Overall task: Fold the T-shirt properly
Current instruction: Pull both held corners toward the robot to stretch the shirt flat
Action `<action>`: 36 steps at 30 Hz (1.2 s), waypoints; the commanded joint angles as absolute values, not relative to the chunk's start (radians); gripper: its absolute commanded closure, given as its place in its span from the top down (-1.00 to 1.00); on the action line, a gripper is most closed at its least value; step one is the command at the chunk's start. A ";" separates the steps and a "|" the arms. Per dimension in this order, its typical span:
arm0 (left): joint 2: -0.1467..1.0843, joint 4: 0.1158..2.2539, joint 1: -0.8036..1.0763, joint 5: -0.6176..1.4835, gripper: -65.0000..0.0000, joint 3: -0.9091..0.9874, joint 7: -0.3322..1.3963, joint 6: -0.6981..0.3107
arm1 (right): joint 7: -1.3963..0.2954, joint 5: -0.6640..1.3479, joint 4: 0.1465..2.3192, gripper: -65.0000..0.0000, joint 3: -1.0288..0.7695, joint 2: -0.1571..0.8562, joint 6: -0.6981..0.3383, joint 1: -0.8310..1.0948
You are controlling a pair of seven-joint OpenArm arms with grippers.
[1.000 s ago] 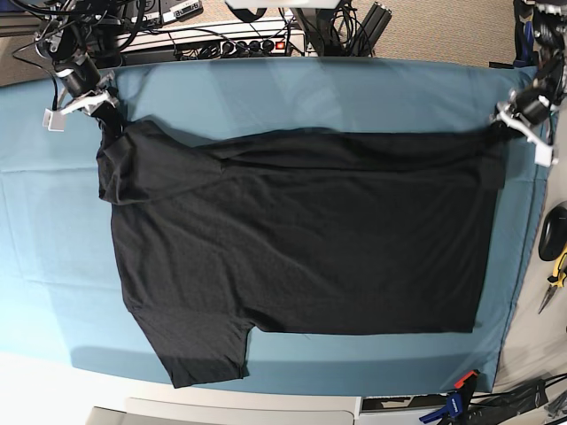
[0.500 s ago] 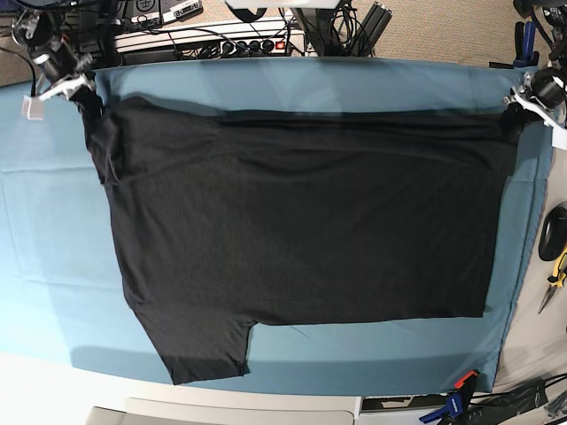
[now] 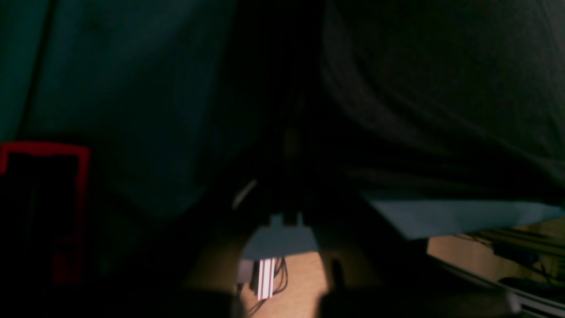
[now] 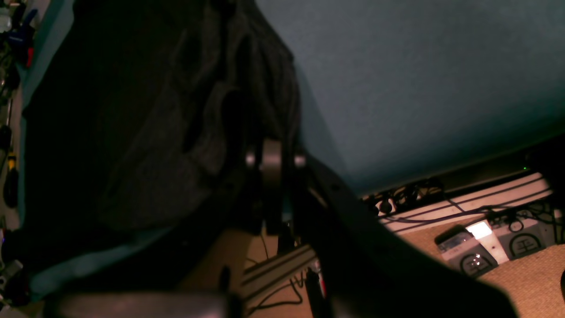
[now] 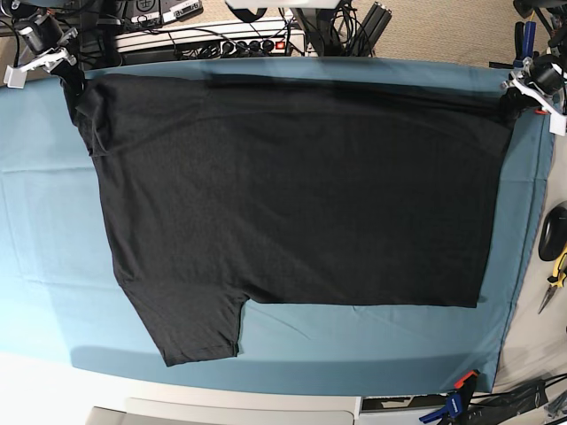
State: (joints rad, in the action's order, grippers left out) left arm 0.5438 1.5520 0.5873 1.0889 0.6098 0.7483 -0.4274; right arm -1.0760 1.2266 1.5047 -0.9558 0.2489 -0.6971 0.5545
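Now you have the large black short-sleeved cotton T-shirt (image 5: 292, 195) spread plain side up across the teal cloth-covered bench (image 5: 35, 239), stretched between your two arms along the far edge. Your right pincer (image 5: 64, 73) sits at the far corner on the base view's left, clamped on the shirt's corner there — in the right wrist view the dark fabric (image 4: 185, 123) bunches up right at the closed pincer (image 4: 269, 163). Your left pincer (image 5: 521, 96) is at the far corner on the base view's right, also pressed together on the shirt's edge; the left wrist view is very dark, but you can make out black cloth (image 3: 441, 97) hanging taut just beside the pincer and the teal cover (image 3: 110, 88) beyond it.

Between the two pincers the shirt's far edge runs nearly straight, close to the bench's far rim. One short sleeve (image 5: 199, 332) lies flat on the near side, pointing toward the camera, and the opposite sleeve (image 5: 89, 124) droops just below your right pincer. A power strip with a red light (image 5: 257, 44) lies behind the bench, and yellow-handled pliers (image 5: 556, 274) rest off the cloth on the base view's right.
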 commanded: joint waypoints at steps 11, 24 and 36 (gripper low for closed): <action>0.538 1.565 0.635 1.104 -1.00 0.620 0.742 -0.434 | -1.046 1.241 1.520 -1.00 -0.973 0.279 -0.698 0.568; 0.529 1.566 0.658 1.105 -1.00 0.620 0.752 -0.446 | -1.043 1.237 1.520 -1.00 -0.973 0.283 -0.698 0.565; 0.526 1.592 0.679 1.101 -1.00 0.621 0.741 -0.446 | -1.040 1.237 1.520 -1.00 -0.973 0.282 -0.698 0.565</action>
State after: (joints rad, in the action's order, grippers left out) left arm 0.5232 1.5841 0.6647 1.0744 0.6212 0.7250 -0.4458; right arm -1.0733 1.2240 1.5047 -0.9558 0.2604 -0.6971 0.5571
